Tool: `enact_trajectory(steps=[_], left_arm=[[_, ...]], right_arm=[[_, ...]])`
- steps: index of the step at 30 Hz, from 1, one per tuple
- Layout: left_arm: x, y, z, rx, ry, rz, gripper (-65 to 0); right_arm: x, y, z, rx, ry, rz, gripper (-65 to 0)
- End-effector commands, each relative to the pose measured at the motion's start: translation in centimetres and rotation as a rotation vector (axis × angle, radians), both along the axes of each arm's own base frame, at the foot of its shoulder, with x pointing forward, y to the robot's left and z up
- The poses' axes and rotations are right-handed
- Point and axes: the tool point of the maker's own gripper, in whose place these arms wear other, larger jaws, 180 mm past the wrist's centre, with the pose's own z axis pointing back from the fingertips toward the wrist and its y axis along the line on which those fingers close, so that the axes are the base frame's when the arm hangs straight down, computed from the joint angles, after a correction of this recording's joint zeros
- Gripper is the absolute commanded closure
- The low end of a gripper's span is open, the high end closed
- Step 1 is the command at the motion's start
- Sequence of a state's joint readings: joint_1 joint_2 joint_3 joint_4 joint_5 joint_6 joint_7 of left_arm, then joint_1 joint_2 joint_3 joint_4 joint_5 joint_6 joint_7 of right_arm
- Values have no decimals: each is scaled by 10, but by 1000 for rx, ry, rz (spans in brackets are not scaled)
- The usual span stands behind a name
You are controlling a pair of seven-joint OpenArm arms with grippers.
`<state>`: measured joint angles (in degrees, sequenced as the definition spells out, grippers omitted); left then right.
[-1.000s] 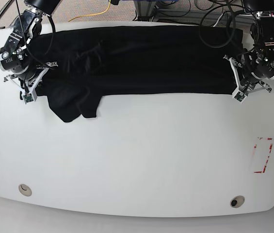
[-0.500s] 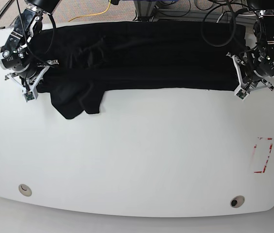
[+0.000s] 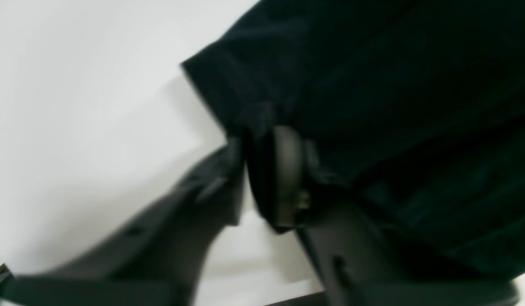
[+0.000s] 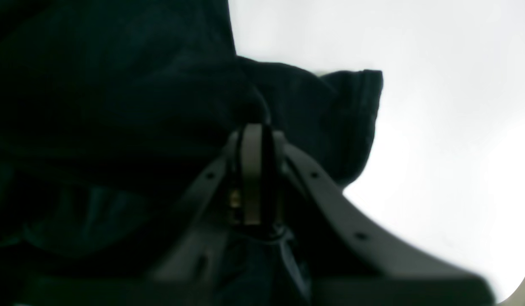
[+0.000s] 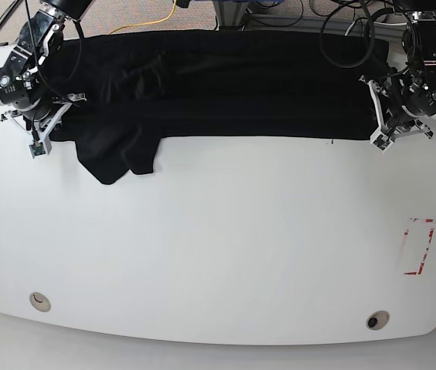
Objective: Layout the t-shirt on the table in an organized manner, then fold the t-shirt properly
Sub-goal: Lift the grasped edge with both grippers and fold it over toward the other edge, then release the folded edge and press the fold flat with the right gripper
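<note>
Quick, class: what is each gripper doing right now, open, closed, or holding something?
Left gripper: jaws slightly apart at the edge of the t-shirt; whether it grips the cloth cannot be told.
Right gripper: closed on the t-shirt.

Base view overhead on the table (image 5: 225, 231), wrist views close, low, sharing the t-shirt (image 5: 225, 85) edges

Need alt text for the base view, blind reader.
A black t-shirt lies stretched sideways along the far edge of a white table, one sleeve flopping toward the camera at the view's left. The right gripper is at the shirt's left end, the left gripper at its right end. A red tape rectangle marks the table's right side.
</note>
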<state>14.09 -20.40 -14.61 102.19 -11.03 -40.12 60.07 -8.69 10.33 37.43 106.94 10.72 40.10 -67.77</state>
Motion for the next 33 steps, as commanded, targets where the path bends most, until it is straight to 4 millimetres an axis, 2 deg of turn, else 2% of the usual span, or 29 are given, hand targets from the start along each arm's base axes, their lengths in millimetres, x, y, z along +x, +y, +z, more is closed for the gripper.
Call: enact_trajectory(steps=[1, 2, 3, 5, 8, 9, 14, 21, 26, 33], left_arm=[[6, 7, 10, 27, -26, 0, -275], [6, 8, 10, 29, -22, 1, -286], [5, 9, 9, 37, -13, 4, -317], [3, 13, 9, 48, -2, 16, -326], [1, 20, 11, 66, 11, 35, -321], [0, 21, 11, 68, 14, 38, -321], [4, 21, 16, 75, 0, 35, -322], [12, 19, 29, 89, -46, 18, -324], [20, 22, 40, 107, -77, 7, -324], [33, 23, 53, 120, -113, 11, -321]], right_arm=[[3, -7, 10, -29, -27, 1, -260], [3, -7, 10, -29, -25, 1, -290], [2, -7, 10, -30, -25, 2, -385], [2, -7, 11, -34, -28, 3, -496], [5, -6, 20, -51, -52, 9, -634], [6, -5, 23, -55, -61, 12, -650], [8, 3, 35, -57, -107, 7, -650], [40, 16, 48, 37, -208, 22, -650], [66, 36, 37, 133, -212, 52, -650], [93, 42, 20, 235, -191, 32, -650]])
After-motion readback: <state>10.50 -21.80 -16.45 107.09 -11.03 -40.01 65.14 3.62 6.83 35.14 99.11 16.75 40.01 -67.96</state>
